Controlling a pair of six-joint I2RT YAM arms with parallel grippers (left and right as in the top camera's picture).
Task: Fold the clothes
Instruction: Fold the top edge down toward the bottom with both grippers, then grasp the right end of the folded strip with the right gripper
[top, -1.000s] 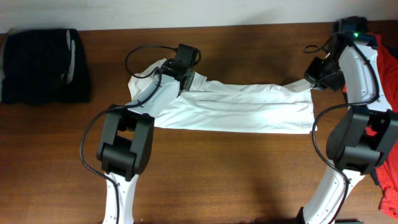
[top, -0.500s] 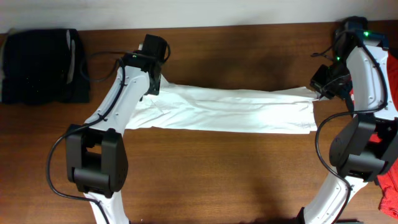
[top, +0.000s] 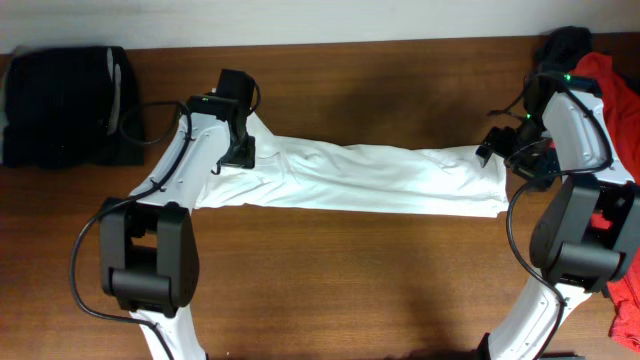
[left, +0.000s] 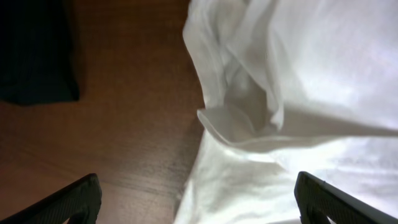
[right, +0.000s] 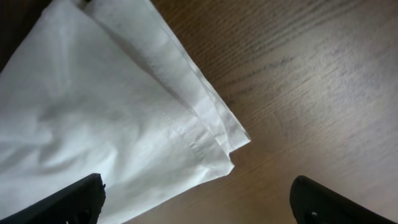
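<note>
No writing, label, brand, number or sign is legible on the long white fabric T-shirt (top: 380, 175), the black folded garment (top: 60, 105) or the brown wooden table (top: 350, 270).

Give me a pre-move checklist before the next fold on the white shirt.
1. Left gripper open, empty: ok.
2. Right gripper open, empty: ok.
3. White shirt lying as one long band on the table: ok.
4. Shirt's left end smooth: bunched, not ok.
5. Right-end layers aligned: corners staggered, not ok.
6. Black garment apart from the shirt: ok.
</note>
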